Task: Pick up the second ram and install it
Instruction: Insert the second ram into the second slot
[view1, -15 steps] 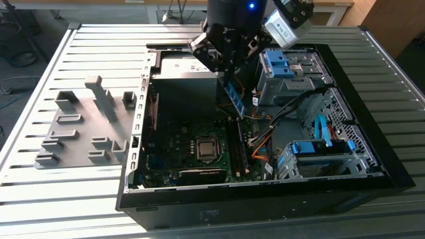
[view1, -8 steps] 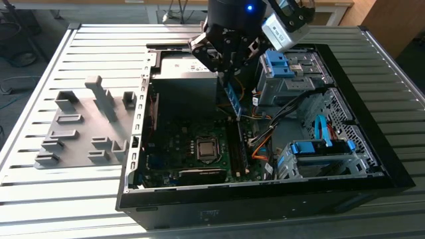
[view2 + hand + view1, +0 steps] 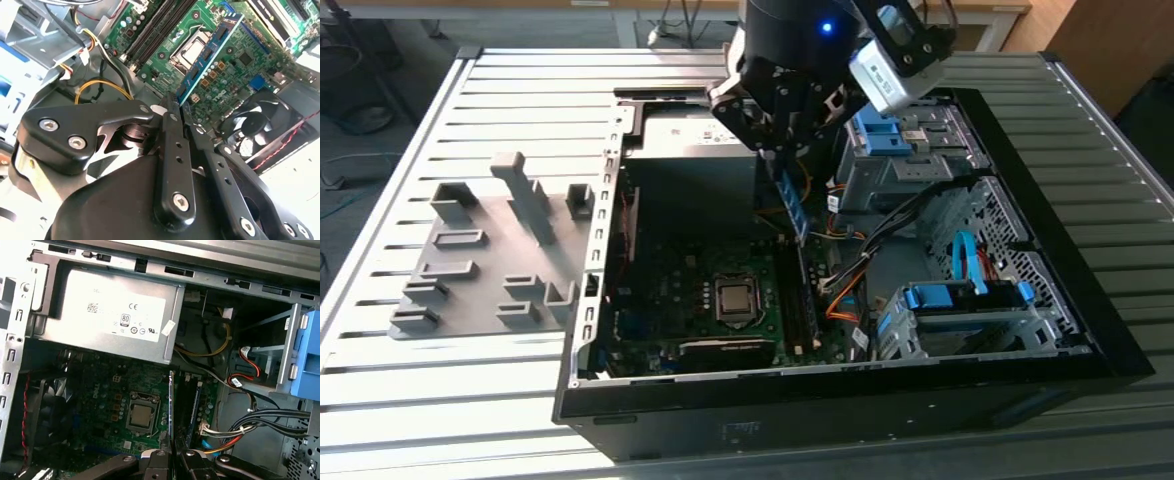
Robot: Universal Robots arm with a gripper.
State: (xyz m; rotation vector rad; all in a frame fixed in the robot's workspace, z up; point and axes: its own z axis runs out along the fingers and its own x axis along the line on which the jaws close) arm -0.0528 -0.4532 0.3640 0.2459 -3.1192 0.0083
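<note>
So right now the gripper (image 3: 781,150) is hanging over the open PC case (image 3: 1067,350) in the exterior view, fingers pinched shut on the second ram (image 3: 790,205), which it holds by one end so the stick hangs down edge-on above the motherboard (image 3: 674,275). From the CPU socket (image 3: 736,298), the stick sits at roughly one o'clock in that picture, up in the air and not seated in anything as far as I can see. The memory slots (image 3: 793,300) run just beside the socket at its three o'clock side. In the second wrist view you get the nicest look: the black fingers (image 3: 172,150) clamp one end of the ram (image 3: 207,52), and the blue-green board with its row of dark chips stretches away over the green motherboard (image 3: 250,55), crossing just next to the CPU socket (image 3: 192,50). The case fan (image 3: 252,127) is near the fingers there. In the first wrist view the ram (image 3: 171,405) shows as a thin edge rising from the gripper (image 3: 172,460), between the CPU socket (image 3: 141,415) and the slots (image 3: 189,410), with the power supply (image 3: 110,315) beyond. Outside the case, at nine o'clock from it in the exterior view, the grey fixture (image 3: 487,260) sits on the slatted table (image 3: 400,390).
</note>
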